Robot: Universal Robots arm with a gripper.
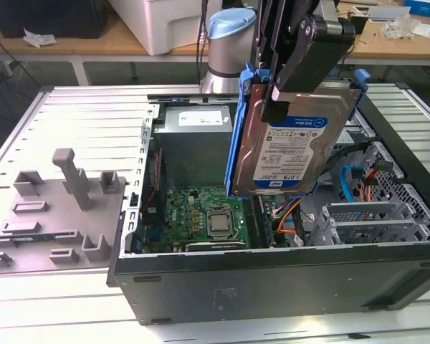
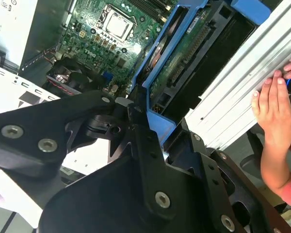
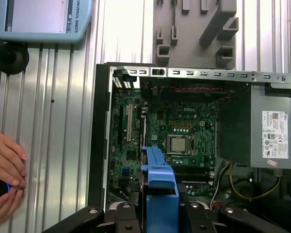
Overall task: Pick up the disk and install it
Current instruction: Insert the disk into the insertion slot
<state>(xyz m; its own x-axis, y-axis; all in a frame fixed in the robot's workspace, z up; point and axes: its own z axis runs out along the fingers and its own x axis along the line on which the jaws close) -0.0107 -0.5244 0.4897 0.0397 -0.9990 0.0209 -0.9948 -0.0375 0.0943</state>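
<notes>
The gripper (image 1: 290,89) pinches the disk (image 1: 295,143) by its upper edge, its black fingers pressed against both faces, so the disk hangs upright with its labelled side toward the exterior camera and its blue carrier (image 1: 238,136) framing the sides. Holding it on edge probably keeps the carrier rails free and lets the arm bring it in from above. The disk is in the air over the open computer case (image 1: 272,279), touching nothing but the gripper. The case lies on its side on the ribbed metal counter (image 1: 79,115) with its side panel off. Inside it are the green motherboard (image 1: 193,215) with its processor (image 1: 219,223), the grey power supply (image 1: 193,118) at the far end, loose orange cables (image 1: 290,215), and a perforated metal drive cage (image 1: 365,218) at the exterior view's right. A grey plastic holder (image 1: 57,208) sits on the counter just beside the case. A person's hand (image 3: 5,165) rests on the counter, apart from the case.
</notes>
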